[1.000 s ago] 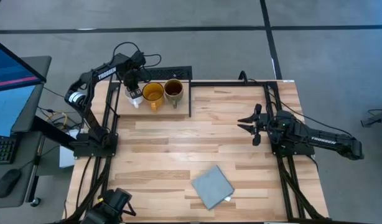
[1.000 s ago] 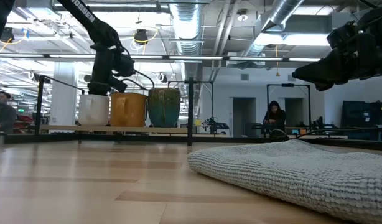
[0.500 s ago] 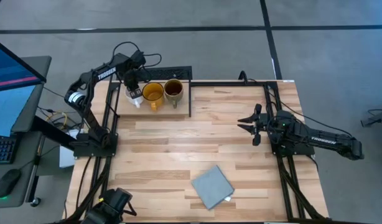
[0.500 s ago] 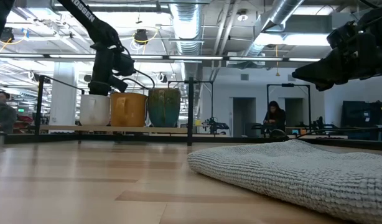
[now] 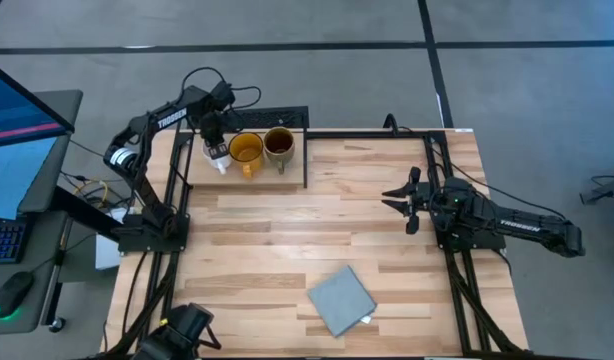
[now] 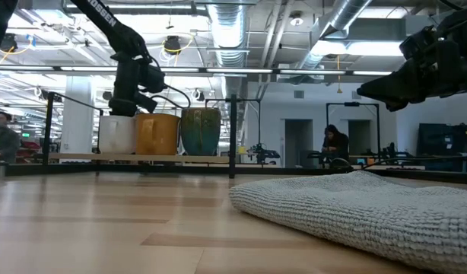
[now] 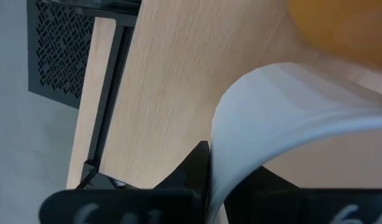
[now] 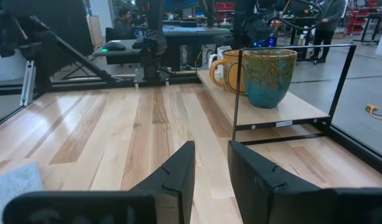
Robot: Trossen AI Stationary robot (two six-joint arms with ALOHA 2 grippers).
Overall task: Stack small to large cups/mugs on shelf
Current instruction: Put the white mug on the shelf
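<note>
Mugs sit in a size-ordered row on the shelf (image 5: 292, 170) at upper left, the left gripper (image 5: 215, 143) pinched shut on the white mug (image 5: 219, 157) rim to place it, while the right gripper (image 5: 401, 200) waits half-open, empty.

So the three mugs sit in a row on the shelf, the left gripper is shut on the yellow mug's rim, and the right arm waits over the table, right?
Not quite. The left gripper is shut on the white mug, not the yellow mug; the left wrist view shows its fingers pinching the white rim. The rest holds: three mugs in a row on the shelf, right gripper waiting over the table.
</note>
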